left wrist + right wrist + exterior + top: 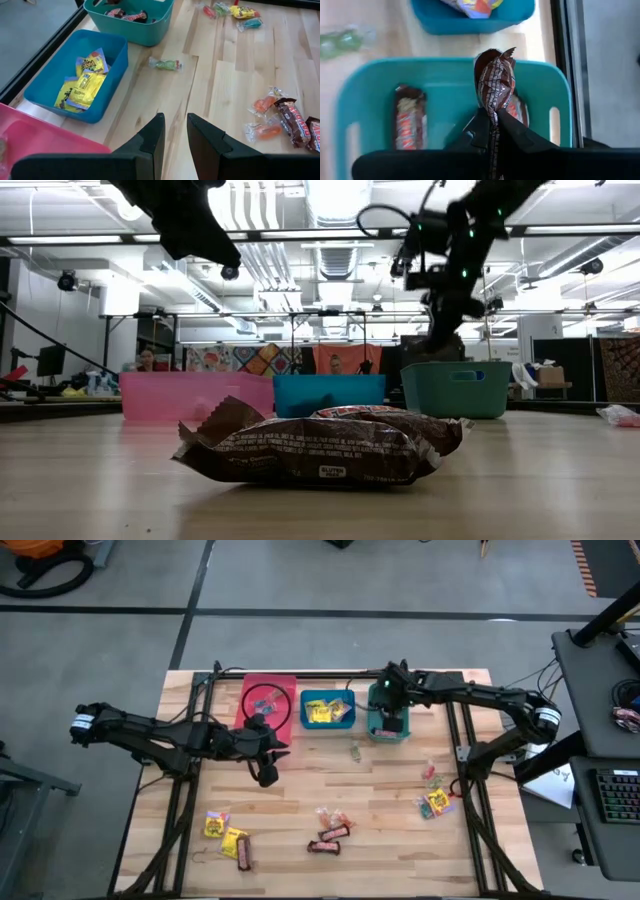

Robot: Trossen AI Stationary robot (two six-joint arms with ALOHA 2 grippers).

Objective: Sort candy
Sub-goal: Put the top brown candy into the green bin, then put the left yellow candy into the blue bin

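Above the teal bin (388,726) at the far side of the table (380,800), the right gripper (492,120) pinches a dark brown bar (493,82) by one crimped end, fingers pressed tight on the wrapper, the bar hanging over two similar bars (409,122) already lying inside. Done well, the release should come only with the bar squarely over the bin's middle and low, so it drops flat rather than catching the rim. The left gripper (173,135) waits near the pink bin (268,705), fingers slightly spread and holding nothing. Yellow packets (82,85) fill the blue bin (60,82) between the other two. Unsorted candy is scattered across the table: a green clear-wrapped piece (165,64) just beside the bins, orange pieces (264,117) and brown bars (292,122) nearer the front, yellow packets (222,830) at the front left, a small mixed cluster (436,798) toward the right edge. On the bar (320,450) closest to the low camera, a small "GLUTEN FREE" mark can be read; other wrapper print is illegible.
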